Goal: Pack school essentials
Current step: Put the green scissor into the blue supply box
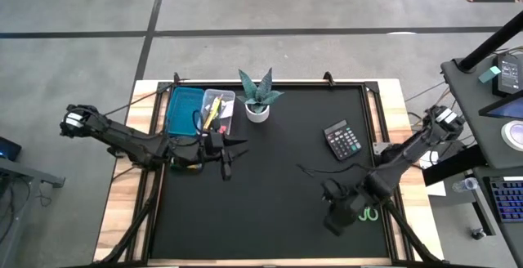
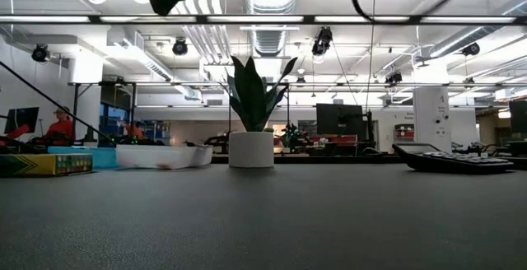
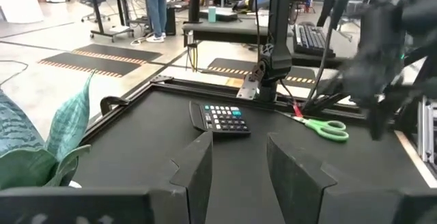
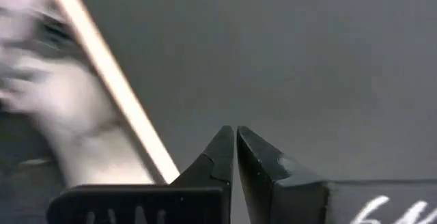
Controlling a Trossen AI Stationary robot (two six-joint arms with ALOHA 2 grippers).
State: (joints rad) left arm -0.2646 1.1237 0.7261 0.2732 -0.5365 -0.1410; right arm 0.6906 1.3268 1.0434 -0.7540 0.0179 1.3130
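A clear container [image 1: 217, 109] holding pens and pencils stands beside a teal tray [image 1: 184, 109] at the far left. A yellow crayon box [image 2: 45, 164] lies at the left in the low view. Green-handled scissors [image 1: 369, 213] lie flat on the black mat near the right front corner; they also show in the left wrist view [image 3: 326, 127]. My left gripper [image 3: 239, 162] hangs open and level just in front of the container [image 1: 233, 149], with nothing between its fingers. My right gripper [image 4: 234, 138] is shut, slanting down over the mat beside the scissors [image 1: 335, 211].
A spiky plant in a white pot [image 1: 259, 98] stands at the far middle. A black calculator [image 1: 341, 140] lies to the right of centre. The mat's middle [image 1: 270, 203] is bare. A wooden table edge [image 4: 109, 74] shows beside my right gripper.
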